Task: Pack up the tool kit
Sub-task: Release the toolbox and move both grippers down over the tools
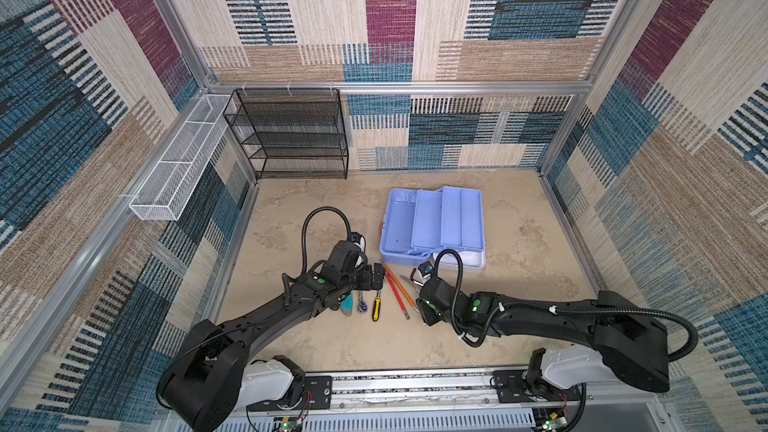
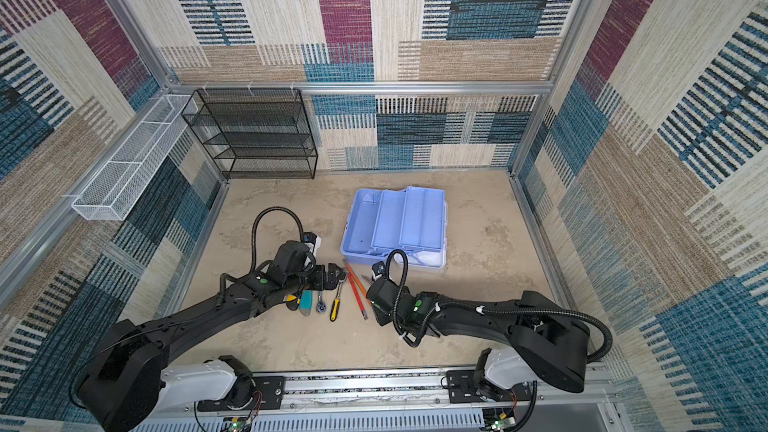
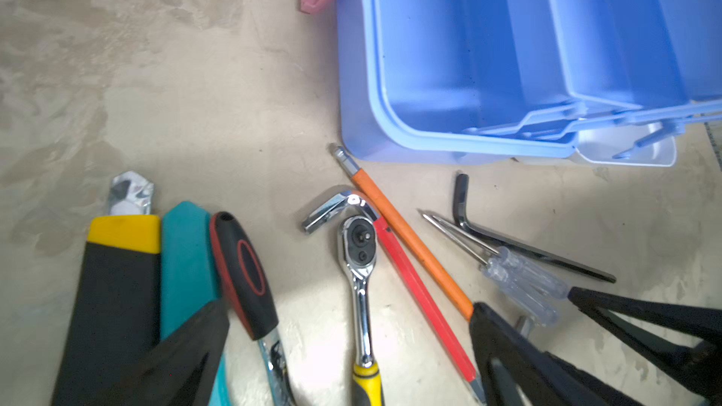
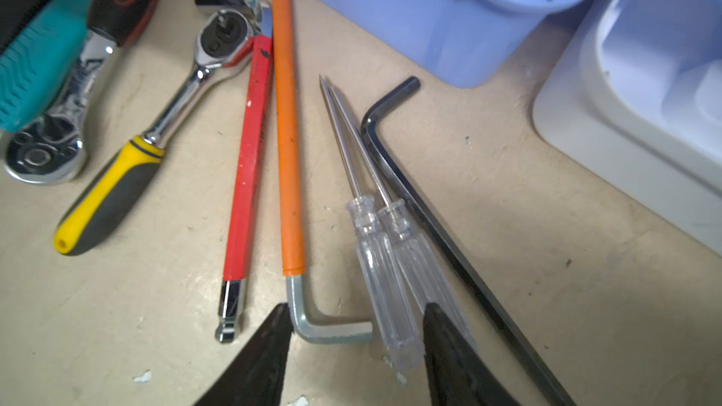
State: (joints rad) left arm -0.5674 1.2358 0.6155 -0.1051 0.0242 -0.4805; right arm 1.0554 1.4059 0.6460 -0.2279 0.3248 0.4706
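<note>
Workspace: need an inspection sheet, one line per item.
Surface: beige table, mottled.
Job's things: tool kit open, trays folded out, no tools seen inside; ratchets, hex keys and clear screwdrivers lie beside it.
Clutter: nothing seen.
Grippers: left gripper open over the ratchets; right gripper open, astride the screwdriver handles.
Cables: conduit loops at both wrists.
Surroundings: black rack, white basket, both empty; patterned walls.

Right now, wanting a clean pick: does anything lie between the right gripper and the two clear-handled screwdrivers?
Nothing covers the clear-handled screwdrivers; the right gripper hovers at their handles. But the orange-sleeved steel hex key's bent end lies between the jaws and may get pinched.
</note>
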